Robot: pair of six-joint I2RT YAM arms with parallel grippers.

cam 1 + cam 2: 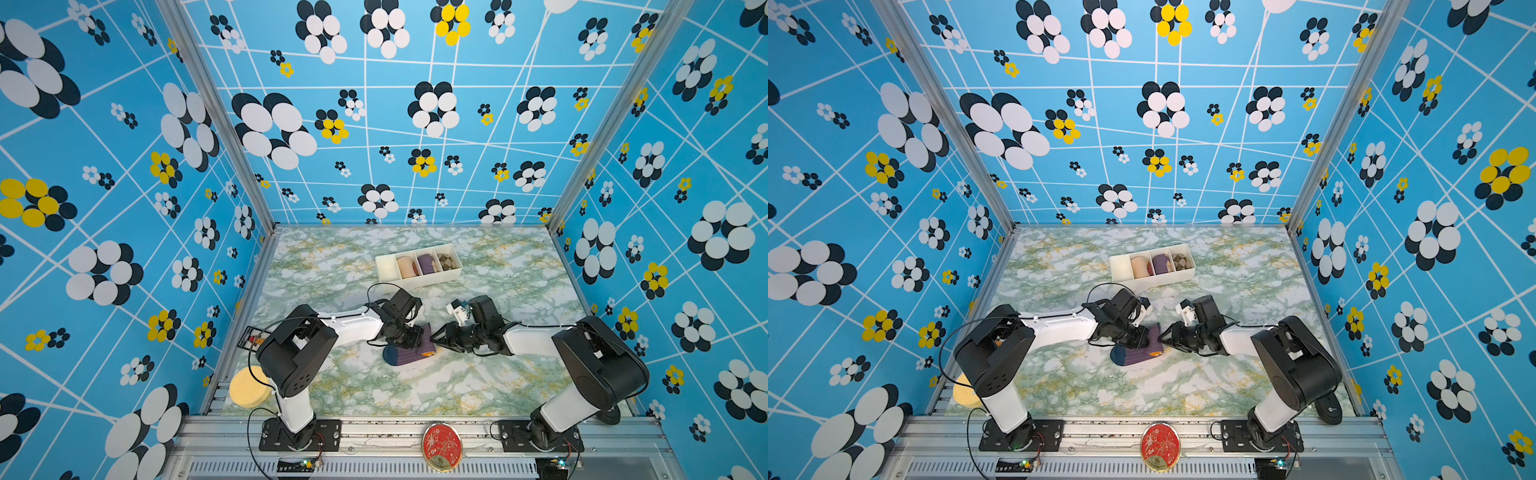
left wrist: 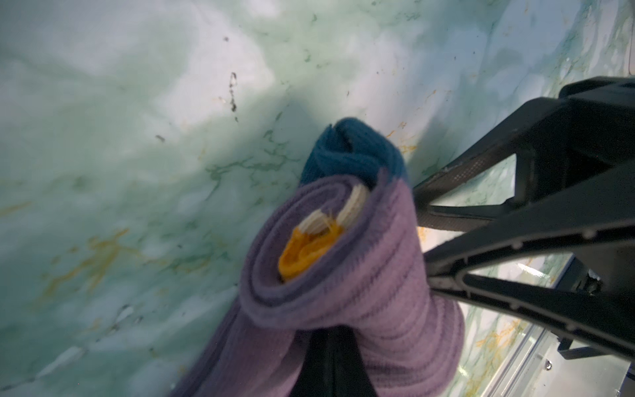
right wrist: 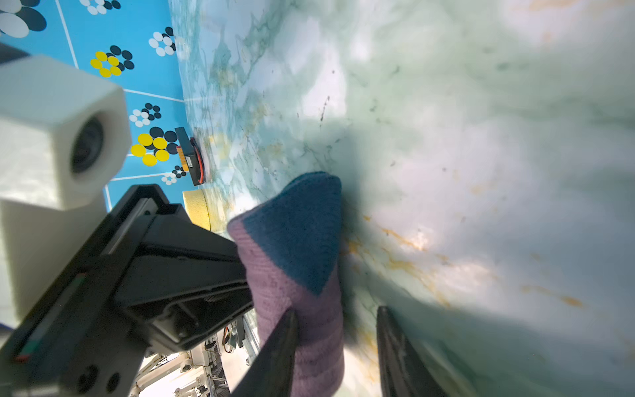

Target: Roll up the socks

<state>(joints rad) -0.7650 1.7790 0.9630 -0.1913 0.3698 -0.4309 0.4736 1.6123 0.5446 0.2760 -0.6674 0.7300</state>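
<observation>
- The socks (image 1: 409, 355): I've got them wound into a purple roll on the marbled table (image 1: 478, 386). The left wrist view shows the spiral end-on (image 2: 360, 275), orange-yellow cuff at the core, teal toe poking out beyond it.
- Left gripper (image 1: 413, 338): clamped tight on the purple fabric at the roll's edge, with one dark finger pinched into the knit.
- Right gripper (image 1: 434, 336): jaws moderately parted and gripping nothing. In the right wrist view (image 3: 336, 311) one finger lies against the roll and the other stands clear over bare table.
- The two grippers face each other across the roll.
- White divided tray (image 1: 419, 282): my landmark. The roll lies on the near side of it, toward the arm bases and apart from it.
- Inside the tray, side by side: a peach roll (image 1: 407, 266), a purple roll (image 1: 428, 262) and a brown checked roll (image 1: 446, 261).
- Yellow sponge (image 1: 247, 386): well away from the tray, by the left arm's base.
</observation>
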